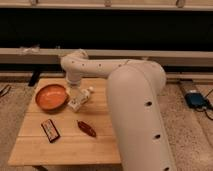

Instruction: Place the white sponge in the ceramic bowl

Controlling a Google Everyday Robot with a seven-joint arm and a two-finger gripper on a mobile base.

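Observation:
The ceramic bowl (51, 96) is a shallow glossy orange dish at the left of the wooden table (35, 145). The white sponge (75, 104) is a small off-white block near the bowl's rim. My gripper (75, 95) hangs under the white wrist, at the sponge. The wrist leaves most of the gripper in view. I cannot tell whether it touches the sponge.
A white bottle (87, 93) lies right beside the bowl. A dark flat packet (50, 130) and a red-brown object (86, 128) lie nearer the front. My large white arm (137, 115) covers the table's right side. A blue object (197, 99) lies on the floor at right.

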